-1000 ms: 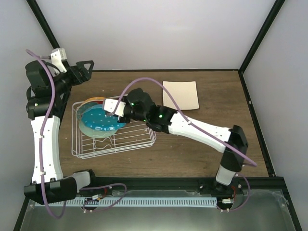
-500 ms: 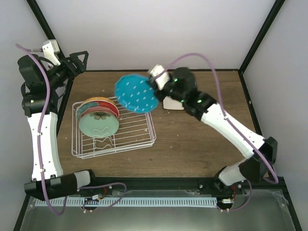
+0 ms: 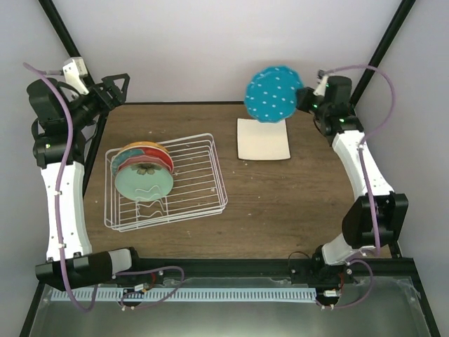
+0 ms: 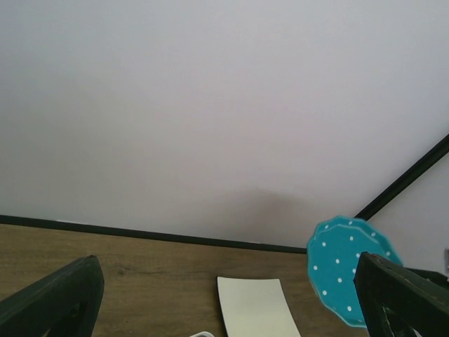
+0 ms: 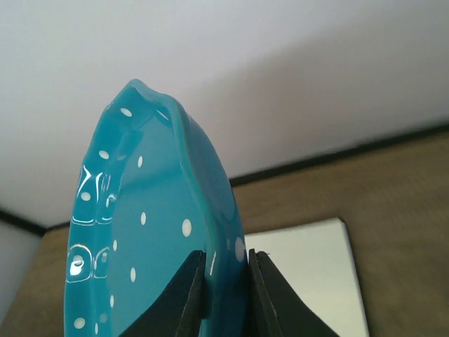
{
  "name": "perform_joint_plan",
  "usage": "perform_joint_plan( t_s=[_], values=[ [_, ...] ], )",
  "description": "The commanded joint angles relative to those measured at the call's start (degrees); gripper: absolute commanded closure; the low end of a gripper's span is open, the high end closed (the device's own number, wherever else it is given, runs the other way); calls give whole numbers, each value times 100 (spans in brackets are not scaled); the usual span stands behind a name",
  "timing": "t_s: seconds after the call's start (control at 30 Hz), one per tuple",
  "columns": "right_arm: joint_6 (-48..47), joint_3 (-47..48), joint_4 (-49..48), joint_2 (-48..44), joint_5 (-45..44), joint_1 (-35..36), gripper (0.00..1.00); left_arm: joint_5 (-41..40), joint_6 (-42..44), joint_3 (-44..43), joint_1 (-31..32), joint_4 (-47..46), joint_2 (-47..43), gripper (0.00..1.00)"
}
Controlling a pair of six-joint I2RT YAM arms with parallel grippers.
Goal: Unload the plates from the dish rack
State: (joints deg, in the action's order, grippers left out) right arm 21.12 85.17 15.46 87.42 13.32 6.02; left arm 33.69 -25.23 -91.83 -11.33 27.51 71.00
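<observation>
- Right gripper (image 5: 226, 257): jaws clamped on the rim of the teal dotted plate (image 5: 140, 267). The plate is on edge, close to upright.
- The plate is in the air at the back right of the table (image 3: 280, 203), over the far edge of the square cream plate (image 3: 263, 138). That one lies flat on the wood, well apart from the dish rack (image 3: 210, 200).
- My read of the step: transfer of the teal plate, place not yet started.
- Next move calls for rolling the wrist to bring the plate flat, lowering it onto or just beside the cream one, and opening only once it's supported. The grip is thin on a glazed rim, so a slip looks possible.
- Left gripper (image 3: 121, 88): fingers apart, holding nothing, raised at the back left corner.
- The rack holds a cluster of upright plates at its left end, with the mint green plate (image 3: 144, 181) in front. I can't count the ones behind it.
</observation>
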Motion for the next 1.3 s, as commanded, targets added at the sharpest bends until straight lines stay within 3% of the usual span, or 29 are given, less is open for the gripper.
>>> perform_joint_plan(
  t_s=[0.0,0.17,0.43,0.97,1.27],
  values=[
    [1791,-405,-594,-93,418,-825,99,101,-8,-19,-36,-88,-82,0],
    [2419,-1066,-834,-25,730,-1714,99,162,-21,83,-31,-120,-113,0],
    [2438,-1767,-861,10,626,-2562,99,190,-31,184,-34,-162,-91,0],
    [2128,-2899,-712,278,288,-3073,99,131,61,328,-35,-124,-156,0],
    [2129,-2999,-476,531,235,-3280,97,132,75,348,-32,-129,-148,0]
  ],
)
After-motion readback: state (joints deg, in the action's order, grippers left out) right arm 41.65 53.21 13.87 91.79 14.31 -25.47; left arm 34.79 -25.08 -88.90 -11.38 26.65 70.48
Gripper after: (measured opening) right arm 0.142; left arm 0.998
